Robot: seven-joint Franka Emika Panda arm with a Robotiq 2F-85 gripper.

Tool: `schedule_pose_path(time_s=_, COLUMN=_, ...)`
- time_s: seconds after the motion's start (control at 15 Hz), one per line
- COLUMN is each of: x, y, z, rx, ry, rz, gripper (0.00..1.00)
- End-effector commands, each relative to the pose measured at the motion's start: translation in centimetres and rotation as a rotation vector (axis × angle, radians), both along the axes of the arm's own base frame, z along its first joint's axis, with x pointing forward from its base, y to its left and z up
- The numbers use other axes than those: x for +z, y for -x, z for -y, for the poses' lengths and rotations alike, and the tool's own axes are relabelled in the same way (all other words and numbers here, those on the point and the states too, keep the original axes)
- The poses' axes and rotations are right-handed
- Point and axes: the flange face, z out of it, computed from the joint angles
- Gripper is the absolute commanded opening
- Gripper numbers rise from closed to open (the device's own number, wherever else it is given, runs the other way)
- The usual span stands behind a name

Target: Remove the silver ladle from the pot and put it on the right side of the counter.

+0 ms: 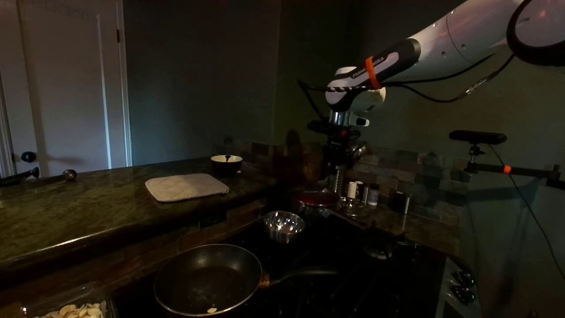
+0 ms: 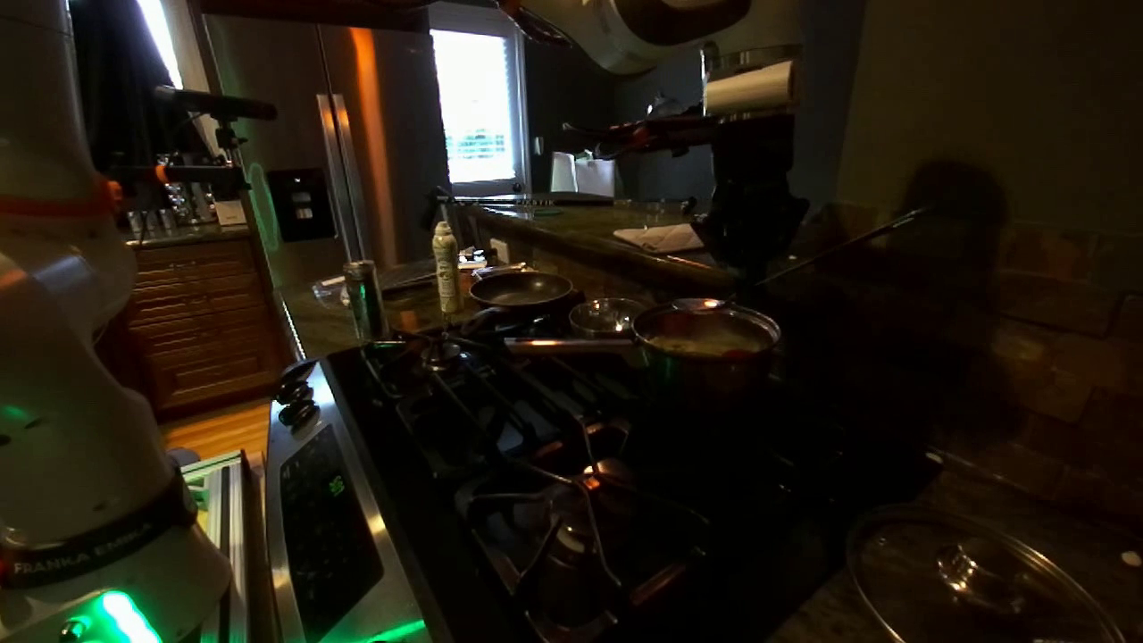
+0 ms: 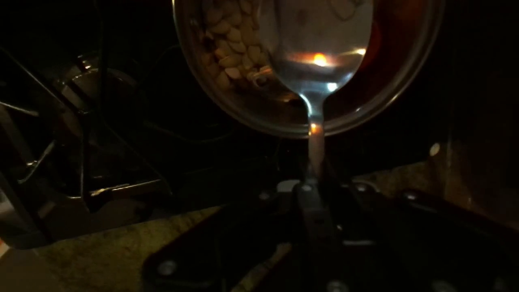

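Wrist view: I clasp the silver ladle [image 3: 319, 73] in my gripper [image 3: 318, 190], its scoop over the pot [image 3: 279, 132]. Grasping looks done; laying it on the right of the counter [image 1: 84, 212] remains.

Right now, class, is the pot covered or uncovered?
Uncovered. The wrist view looks into the pot, showing pale pieces; a glass lid lies apart in an exterior view.

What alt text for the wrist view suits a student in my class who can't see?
A gripper holds a shiny silver ladle by its handle, the broad end seen against the opening of a round pot with pale flat pieces inside. A stove grate lies to the left, with speckled counter below it.
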Motion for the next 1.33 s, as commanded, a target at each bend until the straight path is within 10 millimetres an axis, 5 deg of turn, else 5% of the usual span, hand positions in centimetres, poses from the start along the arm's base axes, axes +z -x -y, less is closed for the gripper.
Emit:
schedule_pose_path(time_s=0.0, x=1.5, y=1.6, z=3.9, rx=-0.183, ry=-0.065, rz=-0.004, gripper=0.03)
schedule_pose_path(time_s=0.47, x=1.9, y=4.7, z=10.8, rx=-0.512, ry=-0.181, rz=0.038, gripper=0.03)
schedule_pose_path(time_s=0.8, x=1.4, y=3.5, z=11.2, rx=-0.672, ry=-0.105, rz=0.139, gripper=0.03)
schedule_pose_path(time_s=0.87, x=1.5, y=4.3, z=11.8, rx=-0.628, ry=-0.133, rz=0.102, gripper=0.11)
schedule_pose_path(time_s=1.2, x=1.3, y=3.5, z=11.4, rx=-0.653, ry=-0.121, rz=0.126, gripper=0.11)
schedule_pose_path(time_s=1.27, x=1.3, y=3.5, z=11.4, rx=-0.654, ry=-0.121, rz=0.126, gripper=0.03)
